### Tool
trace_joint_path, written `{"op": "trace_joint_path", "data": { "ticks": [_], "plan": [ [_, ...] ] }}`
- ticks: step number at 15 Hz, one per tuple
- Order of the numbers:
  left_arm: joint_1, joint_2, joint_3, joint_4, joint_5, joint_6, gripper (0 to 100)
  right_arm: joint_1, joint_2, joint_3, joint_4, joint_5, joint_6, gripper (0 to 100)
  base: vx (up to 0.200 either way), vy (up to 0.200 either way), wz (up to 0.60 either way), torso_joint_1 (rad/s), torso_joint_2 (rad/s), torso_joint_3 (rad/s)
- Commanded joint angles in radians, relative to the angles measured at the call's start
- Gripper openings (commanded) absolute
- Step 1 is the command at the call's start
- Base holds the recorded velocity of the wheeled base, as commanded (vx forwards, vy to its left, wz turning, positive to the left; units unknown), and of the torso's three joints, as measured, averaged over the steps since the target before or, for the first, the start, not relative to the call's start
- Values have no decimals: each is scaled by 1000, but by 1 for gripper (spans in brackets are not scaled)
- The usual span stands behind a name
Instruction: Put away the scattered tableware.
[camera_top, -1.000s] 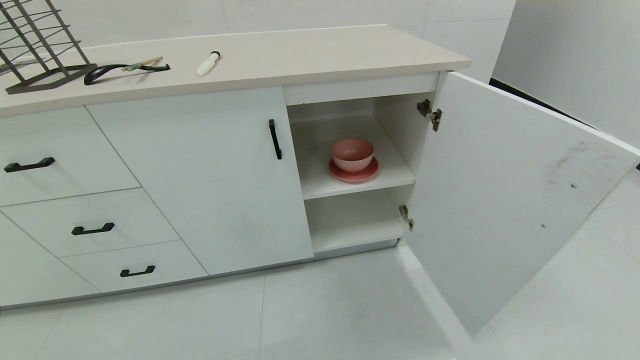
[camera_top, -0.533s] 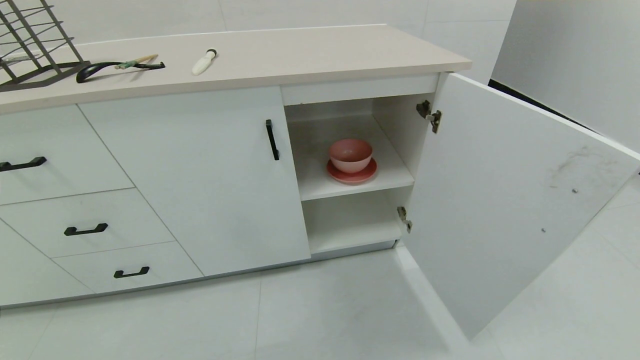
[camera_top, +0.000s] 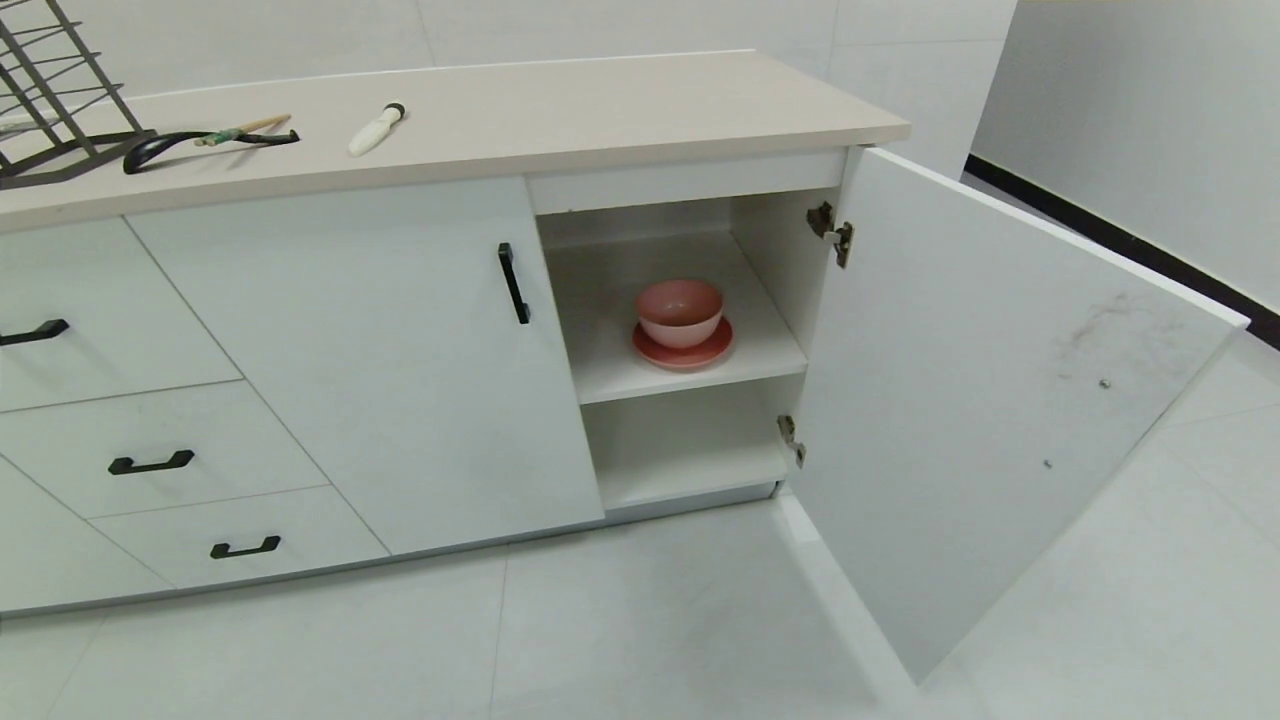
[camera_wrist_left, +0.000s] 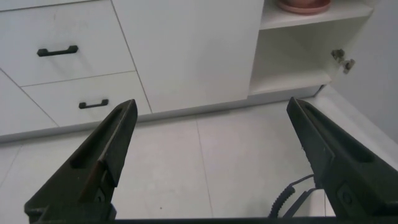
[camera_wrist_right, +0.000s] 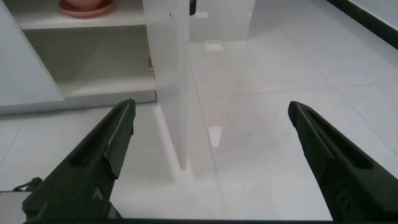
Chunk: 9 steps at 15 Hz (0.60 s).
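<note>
A pink bowl (camera_top: 679, 310) sits on a red plate (camera_top: 684, 353) on the upper shelf of the open cabinet. On the beige counter (camera_top: 620, 100) lie a black ladle (camera_top: 160, 148), a pair of chopsticks (camera_top: 243, 128) and a white-handled utensil (camera_top: 375, 130). My left gripper (camera_wrist_left: 210, 106) hangs open above the floor in front of the drawers, with nothing between its fingers. My right gripper (camera_wrist_right: 210, 106) is open too, well above the floor and back from the open door (camera_wrist_right: 171, 81). The plate's rim (camera_wrist_left: 303, 5) (camera_wrist_right: 86, 6) shows far off in both wrist views.
The cabinet door (camera_top: 980, 380) swings wide open to the right, over the tiled floor (camera_top: 650, 620). A dark wire rack (camera_top: 50, 90) stands at the counter's left end. The left door (camera_top: 380, 350) is closed, with drawers (camera_top: 150, 440) beside it. The lower shelf (camera_top: 680, 450) is bare.
The whole head picture has shifted a little to the left, so the camera has moved. The tableware and the door keep their places.
</note>
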Motion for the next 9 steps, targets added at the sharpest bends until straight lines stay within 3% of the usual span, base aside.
{"op": "trace_joint_path", "data": {
  "ticks": [1,7,9],
  "plan": [
    [0,1,0,0,0,1,100,0,5,0,-1,0,-1,100,0,-200,0,2,2,7],
    [0,1,0,0,0,-2,100,0,5,0,1,2,-2,100,0,-200,0,3,2,5],
    [0,1,0,0,0,-23,100,0,5,0,1,2,-2,100,0,0,0,0,0,0]
  ]
}}
